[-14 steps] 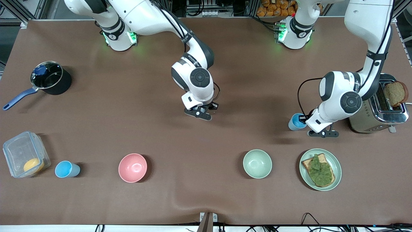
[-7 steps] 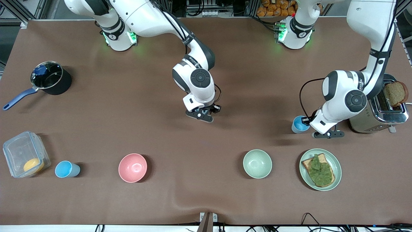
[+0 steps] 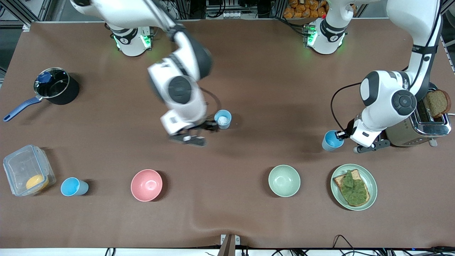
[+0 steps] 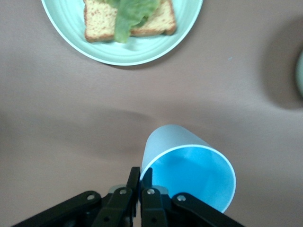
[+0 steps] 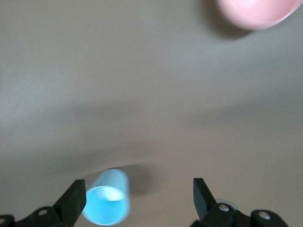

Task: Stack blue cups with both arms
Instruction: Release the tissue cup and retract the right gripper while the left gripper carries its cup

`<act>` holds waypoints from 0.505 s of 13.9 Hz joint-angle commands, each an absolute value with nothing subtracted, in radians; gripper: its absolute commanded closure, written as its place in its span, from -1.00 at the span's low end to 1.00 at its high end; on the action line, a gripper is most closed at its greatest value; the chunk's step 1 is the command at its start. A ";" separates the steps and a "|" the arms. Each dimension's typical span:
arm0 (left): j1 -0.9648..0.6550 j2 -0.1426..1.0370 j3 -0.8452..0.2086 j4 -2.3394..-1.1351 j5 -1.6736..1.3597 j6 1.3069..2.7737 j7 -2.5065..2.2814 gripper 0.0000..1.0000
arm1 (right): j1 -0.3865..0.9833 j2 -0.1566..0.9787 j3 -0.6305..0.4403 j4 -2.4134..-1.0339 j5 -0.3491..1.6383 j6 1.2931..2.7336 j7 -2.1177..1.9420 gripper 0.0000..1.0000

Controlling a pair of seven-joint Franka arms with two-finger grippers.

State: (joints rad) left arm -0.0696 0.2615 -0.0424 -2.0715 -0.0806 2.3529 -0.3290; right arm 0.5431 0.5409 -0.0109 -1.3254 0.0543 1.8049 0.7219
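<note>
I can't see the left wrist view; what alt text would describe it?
The left gripper is shut on the rim of a sky-blue cup, pinching its wall above the brown table. A pale green plate holding toast topped with lettuce lies close by.

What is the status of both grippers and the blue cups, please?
Left gripper shut on sky-blue cup, beside toaster. Right gripper open, beside pale cup. Third blue cup untouched.
</note>
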 commanded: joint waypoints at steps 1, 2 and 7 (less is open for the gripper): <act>-0.074 0.203 -0.099 -2.112 -0.112 2.373 -0.437 1.00 | 0.407 0.462 0.011 -1.350 0.055 1.735 0.519 -1.00; -0.074 0.183 -0.126 -2.126 -0.112 2.373 -0.477 1.00 | 0.347 0.444 0.012 -1.350 0.060 1.705 0.427 -1.00; -0.075 0.126 -0.274 -2.145 -0.103 2.370 -0.630 1.00 | 0.143 0.324 0.011 -1.351 0.061 1.544 0.013 -1.00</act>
State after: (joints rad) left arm -0.0790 0.1628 -0.2265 -2.1133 -0.0883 2.3565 -0.5908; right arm 0.1950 0.3973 -0.0114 -1.3242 0.0558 1.5930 0.1154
